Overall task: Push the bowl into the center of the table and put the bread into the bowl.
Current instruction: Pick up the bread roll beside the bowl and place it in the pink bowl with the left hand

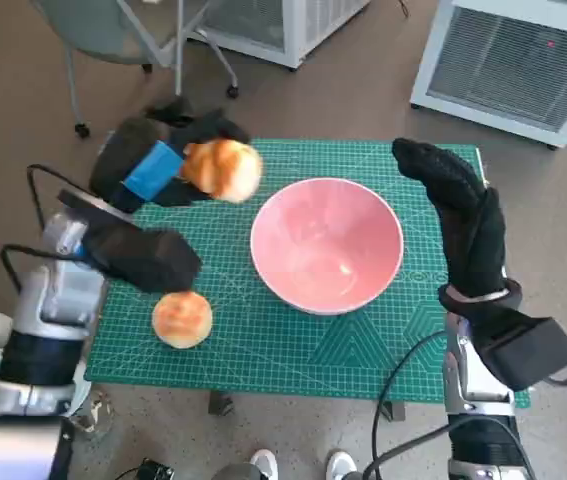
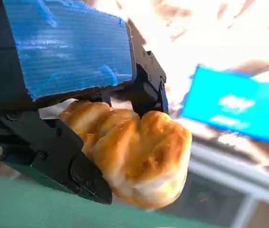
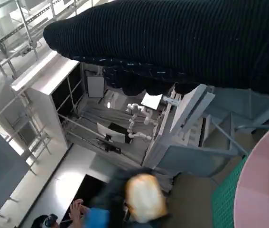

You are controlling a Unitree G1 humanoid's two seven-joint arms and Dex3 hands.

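Observation:
The pink bowl point(image 1: 327, 243) stands near the middle of the green mat point(image 1: 263, 340); its rim shows in the right wrist view point(image 3: 262, 185). My left hand point(image 1: 158, 165) grips a golden bread roll point(image 1: 225, 168) and holds it above the mat, left of the bowl. The left wrist view shows the roll point(image 2: 134, 152) clamped between the black fingers point(image 2: 53, 156). The right wrist view sees that same roll point(image 3: 145, 197) from across the table. A second roll point(image 1: 182, 318) lies on the mat near the front left. My right hand point(image 1: 458, 205) is raised to the right of the bowl, fingers extended, holding nothing.
A chair on castors point(image 1: 123, 40) stands behind the table at the back left. White cabinets point(image 1: 508, 60) stand at the back right. A person's shoes point(image 1: 298, 465) show at the table's front edge. Cables point(image 1: 403, 400) hang near my right forearm.

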